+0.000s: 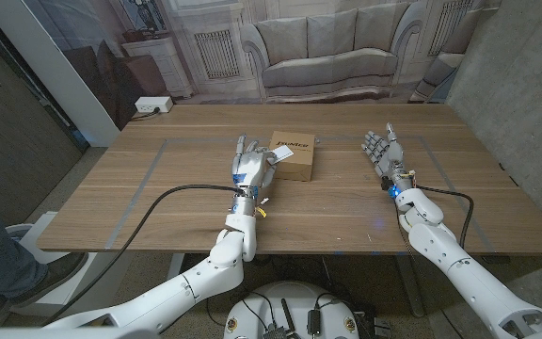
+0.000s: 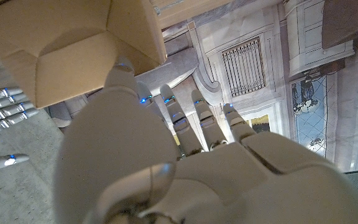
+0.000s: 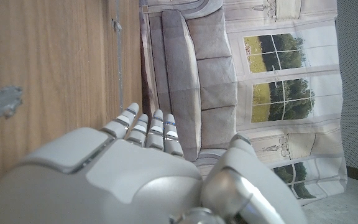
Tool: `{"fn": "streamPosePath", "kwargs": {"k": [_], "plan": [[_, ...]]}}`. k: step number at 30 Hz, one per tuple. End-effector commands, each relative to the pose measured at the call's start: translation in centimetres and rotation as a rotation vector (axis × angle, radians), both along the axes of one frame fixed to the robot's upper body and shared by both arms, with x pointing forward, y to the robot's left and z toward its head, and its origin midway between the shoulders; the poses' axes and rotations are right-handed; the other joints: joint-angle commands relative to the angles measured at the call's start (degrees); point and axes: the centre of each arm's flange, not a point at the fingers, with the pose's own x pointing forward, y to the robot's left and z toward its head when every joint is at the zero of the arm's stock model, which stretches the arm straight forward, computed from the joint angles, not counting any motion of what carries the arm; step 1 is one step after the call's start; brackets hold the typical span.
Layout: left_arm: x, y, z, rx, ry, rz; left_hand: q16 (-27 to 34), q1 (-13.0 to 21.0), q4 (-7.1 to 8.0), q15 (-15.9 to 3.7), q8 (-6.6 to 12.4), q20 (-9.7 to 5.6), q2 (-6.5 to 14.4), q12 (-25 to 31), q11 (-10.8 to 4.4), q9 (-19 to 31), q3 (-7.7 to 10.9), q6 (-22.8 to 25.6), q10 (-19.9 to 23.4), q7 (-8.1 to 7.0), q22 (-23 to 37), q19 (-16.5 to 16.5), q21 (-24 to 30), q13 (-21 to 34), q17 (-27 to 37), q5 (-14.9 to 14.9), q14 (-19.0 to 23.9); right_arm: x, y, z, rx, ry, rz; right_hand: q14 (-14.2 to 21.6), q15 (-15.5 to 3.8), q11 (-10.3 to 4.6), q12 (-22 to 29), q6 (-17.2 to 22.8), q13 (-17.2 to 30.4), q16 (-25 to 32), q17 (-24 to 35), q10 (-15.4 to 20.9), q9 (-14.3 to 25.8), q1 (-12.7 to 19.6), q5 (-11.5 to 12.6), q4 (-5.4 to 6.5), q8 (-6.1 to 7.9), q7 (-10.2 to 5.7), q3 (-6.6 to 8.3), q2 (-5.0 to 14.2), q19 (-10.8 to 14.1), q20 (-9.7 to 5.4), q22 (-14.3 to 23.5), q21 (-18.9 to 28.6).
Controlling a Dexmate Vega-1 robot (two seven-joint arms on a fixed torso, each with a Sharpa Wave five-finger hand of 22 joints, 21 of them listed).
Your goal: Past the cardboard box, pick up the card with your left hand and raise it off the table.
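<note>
While the left hand (image 1: 249, 168) hovered just beside the cardboard box (image 1: 293, 155), a white card (image 1: 281, 151) showed at its fingertips, over the box's near-left corner — whether the fingers actually pinched it, I could not tell. By my reading, the reach was done, but the grasp was unconfirmed, though the card was already up off the tabletop (image 1: 158, 188). Well apart, the right hand (image 1: 384, 151) stood with fingers extended upward, holding nothing.

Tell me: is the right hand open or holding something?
Open. In the head view the right hand is raised above the table with fingers spread, nothing in it.
</note>
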Motion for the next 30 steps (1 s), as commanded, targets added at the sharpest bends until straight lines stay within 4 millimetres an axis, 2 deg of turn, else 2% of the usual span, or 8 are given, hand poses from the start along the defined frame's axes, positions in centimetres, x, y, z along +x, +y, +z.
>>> {"fn": "streamPosePath", "kwargs": {"k": [1, 11, 20, 30], "plan": [[0.55, -0.07, -0.12, -0.012, 0.003, 0.001, 0.49, 0.73, -0.01, -7.33, 0.70, 0.20, 0.43, 0.39, -0.03, 0.34, -0.06, 1.26, 0.19, -0.02, 0.08, 0.03, 0.17, 0.22, 0.30, 0.35, 0.13, 0.10, -0.10, -0.01, 0.002, 0.007, -0.001, 0.78, 0.00, -0.09, -0.09, 0.45, 0.19, 0.21, 0.32, 0.50, 0.28, 0.12, -0.15, 0.06, -0.06, -0.04, -0.08, 0.39, 0.72, -0.03, 0.07, -0.36], [0.79, -0.09, -0.02, -0.025, -0.008, -0.004, 0.76, 1.44, -0.02, -7.68, 1.85, -0.04, 1.41, 1.11, -0.01, 0.28, 0.43, 4.19, 2.50, 0.09, 0.07, 0.51, 0.35, 0.35, 0.23, 0.20, 0.84, 0.10, -0.30, -0.12, 0.005, 0.009, -0.004, 0.79, -0.09, 0.07, -0.05, 0.51, 0.19, 0.19, 0.32, 0.64, 0.28, 0.11, -0.16, 0.03, -0.04, -0.08, -0.11, 0.41, 0.80, -0.02, 0.07, -0.41], [0.84, -0.15, 0.07, -0.031, -0.019, -0.012, 1.20, 1.55, 0.37, -7.82, 3.53, -0.35, 2.34, 1.70, -0.04, 0.36, 0.69, 8.30, 6.52, 0.15, 0.06, 1.43, 0.59, 0.35, 0.12, -0.80, 2.95, -0.06, -0.41, -0.26, 0.009, 0.010, -0.006, 0.84, -0.01, 0.07, -0.04, 0.59, 0.19, 0.20, 0.32, 0.69, 0.28, 0.09, -0.16, 0.02, -0.01, 0.02, -0.14, 0.44, 0.84, 0.00, 0.08, -0.47], [0.74, 0.26, 0.05, -0.042, -0.037, -0.017, 1.45, 1.88, 0.45, -8.26, 4.51, -0.95, 2.60, 1.86, -0.03, -0.22, 0.85, 12.00, 10.13, 1.27, 0.06, 2.36, 0.75, 0.21, 0.13, -1.77, 5.09, -0.26, -0.23, -0.28, 0.011, 0.004, -0.006, 0.89, -0.09, 0.08, -0.02, 0.73, 0.19, 0.21, 0.33, 0.79, 0.28, 0.02, -0.17, 0.02, 0.04, -0.02, -0.20, 0.42, 0.85, 0.03, 0.08, -0.52]]}}
